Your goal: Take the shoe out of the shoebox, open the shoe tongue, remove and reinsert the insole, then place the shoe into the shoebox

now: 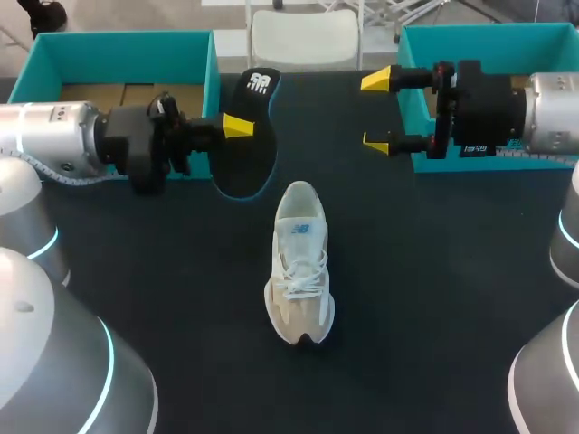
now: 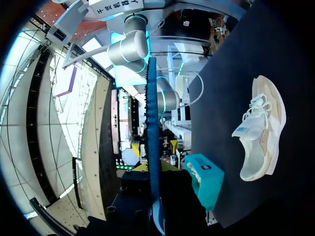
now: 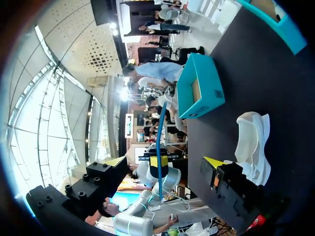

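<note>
A beige and white shoe lies on the black table, toe toward the front. My left gripper is shut on the black insole and holds it flat above the table, behind and to the left of the shoe. In the left wrist view the insole shows edge-on between that gripper's fingers, with the shoe off to one side. My right gripper hangs open and empty over the table, right of the insole. From the right wrist, the open gripper faces the insole, the shoe beside it.
A teal shoebox stands at the back left behind my left arm. A second teal box stands at the back right, under my right arm. The black table is bare around the shoe.
</note>
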{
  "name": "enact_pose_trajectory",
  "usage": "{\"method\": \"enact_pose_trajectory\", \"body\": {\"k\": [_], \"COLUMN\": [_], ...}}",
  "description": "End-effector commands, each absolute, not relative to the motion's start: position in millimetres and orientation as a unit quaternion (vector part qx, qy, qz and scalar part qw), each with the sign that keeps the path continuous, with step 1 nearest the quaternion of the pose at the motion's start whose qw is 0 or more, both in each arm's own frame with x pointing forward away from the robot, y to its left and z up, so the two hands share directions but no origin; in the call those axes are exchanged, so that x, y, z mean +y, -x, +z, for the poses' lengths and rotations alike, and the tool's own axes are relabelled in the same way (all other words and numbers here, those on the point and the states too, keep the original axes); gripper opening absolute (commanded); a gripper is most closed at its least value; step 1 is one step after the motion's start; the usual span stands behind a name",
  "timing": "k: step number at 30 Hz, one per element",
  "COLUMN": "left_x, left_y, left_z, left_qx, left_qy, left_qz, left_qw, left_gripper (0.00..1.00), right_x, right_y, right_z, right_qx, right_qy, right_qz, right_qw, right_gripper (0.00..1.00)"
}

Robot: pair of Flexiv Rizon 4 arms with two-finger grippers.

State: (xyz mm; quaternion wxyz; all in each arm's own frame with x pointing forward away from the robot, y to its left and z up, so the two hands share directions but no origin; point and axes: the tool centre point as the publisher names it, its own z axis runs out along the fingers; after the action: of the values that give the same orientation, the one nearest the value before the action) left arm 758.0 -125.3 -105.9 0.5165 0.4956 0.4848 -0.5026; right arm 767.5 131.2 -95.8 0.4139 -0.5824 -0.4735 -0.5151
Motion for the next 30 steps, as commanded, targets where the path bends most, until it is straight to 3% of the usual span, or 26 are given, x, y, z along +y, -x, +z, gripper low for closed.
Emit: {"method": "enact_pose_trajectory", "body": {"k": [1, 11, 14, 19, 30], "left_x": [-125, -126, -126, -130, -131], "left_y": [-757, -741, -739, -733, -733], "left_z": [-106, -89, -88, -84, -81], "left_qx": [0.485, 0.588, 0.617, 0.63, 0.628], "left_qy": [-0.495, -0.277, -0.13, -0.032, -0.02], "left_qz": [-0.502, -0.664, -0.72, -0.757, -0.76], "left_qw": [0.518, 0.369, 0.289, 0.172, 0.167], "left_gripper": [0.0, 0.0, 0.0, 0.0, 0.0], "right_x": [134, 134, 134, 134, 134], "right_y": [-768, -768, -768, -768, -768], "right_z": [-96, -96, -96, -96, -96], "right_qx": [-0.473, -0.473, -0.473, -0.473, -0.473], "right_qy": [0.584, 0.584, 0.584, 0.584, 0.584], "right_qz": [-0.515, -0.515, -0.515, -0.515, -0.515], "right_qw": [0.413, 0.413, 0.413, 0.413, 0.413], "right_gripper": [1.0, 1.0, 1.0, 1.0, 1.0]}}
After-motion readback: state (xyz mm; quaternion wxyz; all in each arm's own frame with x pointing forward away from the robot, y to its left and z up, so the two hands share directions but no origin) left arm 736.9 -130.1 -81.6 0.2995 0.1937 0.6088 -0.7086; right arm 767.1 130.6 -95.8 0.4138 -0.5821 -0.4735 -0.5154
